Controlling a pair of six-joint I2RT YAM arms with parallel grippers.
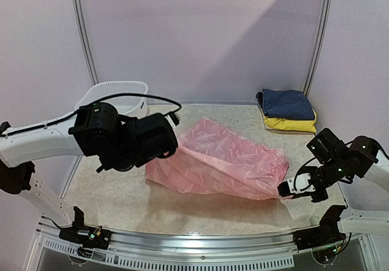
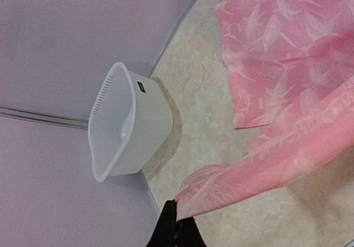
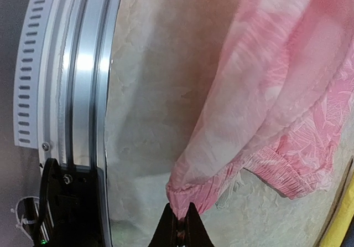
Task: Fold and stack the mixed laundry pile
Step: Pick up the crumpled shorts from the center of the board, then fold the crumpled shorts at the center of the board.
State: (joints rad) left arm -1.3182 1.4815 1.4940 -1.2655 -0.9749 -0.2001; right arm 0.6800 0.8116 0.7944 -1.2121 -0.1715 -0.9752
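Note:
The pink thin crinkly garment (image 1: 222, 158) lies spread across the middle of the table. My left gripper (image 1: 173, 138) is shut on its left corner (image 2: 191, 200), lifted above the table. My right gripper (image 1: 284, 189) is shut on its elastic hem (image 3: 191, 194) at the right near corner, low over the table. A folded navy garment (image 1: 287, 104) sits on a folded yellow one (image 1: 292, 124) at the back right. In the left wrist view the gripper (image 2: 178, 216) pinches the cloth edge; in the right wrist view the gripper (image 3: 181, 222) pinches the bunched hem.
A white plastic slotted basket (image 1: 115, 98) stands at the back left, also seen in the left wrist view (image 2: 130, 128). The table's metal front rail (image 3: 83, 75) runs close to my right gripper. A wall frame post (image 1: 316, 37) rises behind the folded stack.

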